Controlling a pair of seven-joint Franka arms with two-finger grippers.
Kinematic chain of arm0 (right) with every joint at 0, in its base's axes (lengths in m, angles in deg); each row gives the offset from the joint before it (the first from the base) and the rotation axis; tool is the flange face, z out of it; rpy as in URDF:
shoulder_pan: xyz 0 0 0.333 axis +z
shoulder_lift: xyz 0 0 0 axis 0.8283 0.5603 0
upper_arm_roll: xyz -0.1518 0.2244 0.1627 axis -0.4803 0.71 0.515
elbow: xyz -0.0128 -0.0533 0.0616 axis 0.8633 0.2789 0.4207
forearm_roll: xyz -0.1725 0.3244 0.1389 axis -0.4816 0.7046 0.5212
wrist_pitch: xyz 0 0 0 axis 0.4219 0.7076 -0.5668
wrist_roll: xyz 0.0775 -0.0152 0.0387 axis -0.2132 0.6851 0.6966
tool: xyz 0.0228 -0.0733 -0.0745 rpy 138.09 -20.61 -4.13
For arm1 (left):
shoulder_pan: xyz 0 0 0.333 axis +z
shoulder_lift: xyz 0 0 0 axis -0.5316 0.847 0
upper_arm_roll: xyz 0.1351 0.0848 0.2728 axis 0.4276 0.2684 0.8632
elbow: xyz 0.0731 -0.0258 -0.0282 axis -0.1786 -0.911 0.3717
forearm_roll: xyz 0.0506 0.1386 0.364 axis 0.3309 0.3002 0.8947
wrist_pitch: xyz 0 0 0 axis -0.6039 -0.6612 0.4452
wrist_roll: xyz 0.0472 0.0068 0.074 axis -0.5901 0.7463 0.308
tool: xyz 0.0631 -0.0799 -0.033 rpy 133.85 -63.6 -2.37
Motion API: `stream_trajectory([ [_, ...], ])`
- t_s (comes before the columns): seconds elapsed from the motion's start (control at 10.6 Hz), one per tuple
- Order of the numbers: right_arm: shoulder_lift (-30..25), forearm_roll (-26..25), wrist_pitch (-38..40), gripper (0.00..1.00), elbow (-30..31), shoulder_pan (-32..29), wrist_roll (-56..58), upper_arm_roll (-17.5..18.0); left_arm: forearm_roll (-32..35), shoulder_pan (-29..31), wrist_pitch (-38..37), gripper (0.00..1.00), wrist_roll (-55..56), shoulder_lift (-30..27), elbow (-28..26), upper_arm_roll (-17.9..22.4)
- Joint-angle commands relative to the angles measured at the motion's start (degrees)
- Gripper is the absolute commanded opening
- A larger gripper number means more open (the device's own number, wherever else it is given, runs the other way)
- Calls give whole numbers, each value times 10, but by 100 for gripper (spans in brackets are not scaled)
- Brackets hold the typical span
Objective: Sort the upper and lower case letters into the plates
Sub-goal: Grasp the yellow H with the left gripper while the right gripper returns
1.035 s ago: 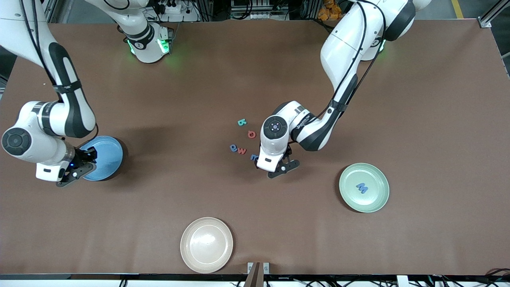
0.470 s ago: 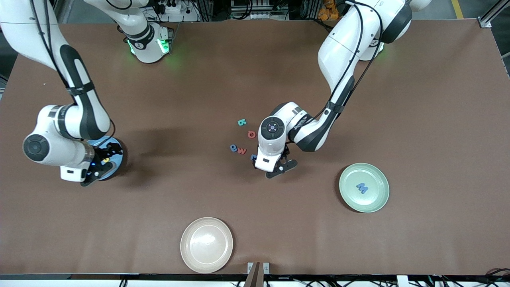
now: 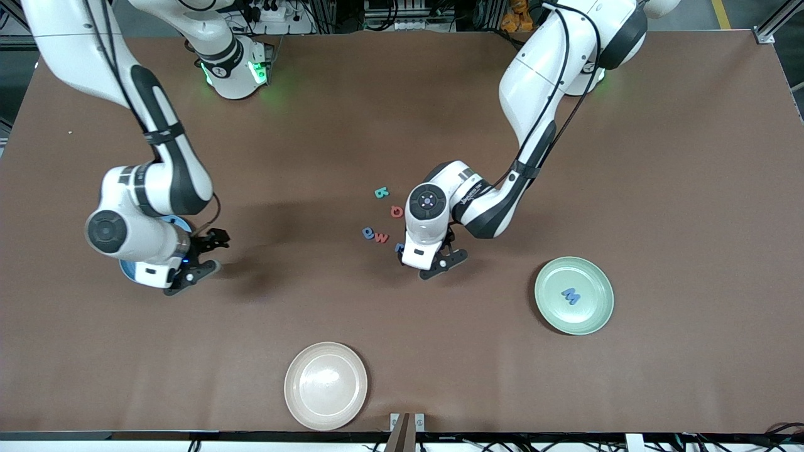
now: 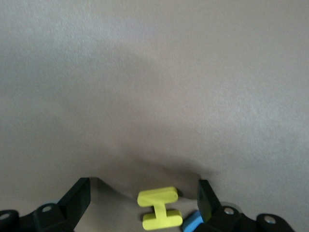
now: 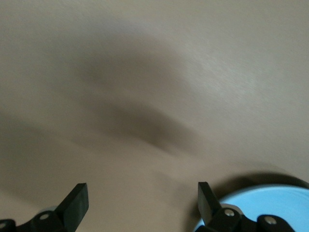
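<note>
While the left gripper (image 3: 444,256) hung low with fingers spread astride a yellow letter (image 4: 159,208) on the tabletop (image 3: 402,125), the right gripper (image 3: 202,254) (fingers apart, empty) hovered beside the blue plate (image 5: 260,208); a blue letter (image 3: 570,295) lay in the mint plate (image 3: 553,314).

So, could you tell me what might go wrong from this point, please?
1. The left gripper stands open around the yellow letter, with a blue letter right beside it; closing may catch or nudge both.
2. The red, teal and blue letters lie clustered close to that gripper, so they could get scattered.
3. The right arm hides most of the blue plate, so its contents cannot be checked.
</note>
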Motion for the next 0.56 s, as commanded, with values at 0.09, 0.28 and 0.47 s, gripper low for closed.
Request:
stream_trajectory([
  [0.09,12,9,-10,100,-2,1,-11,-3,4,-17,-1,90,25,3,9,2],
  [0.28,12,8,-8,100,-2,7,-25,-2,4,-15,-1,88,21,4,8,3],
  [0.47,12,8,-5,100,-2,22,-52,-2,5,-13,-1,80,18,6,7,3],
])
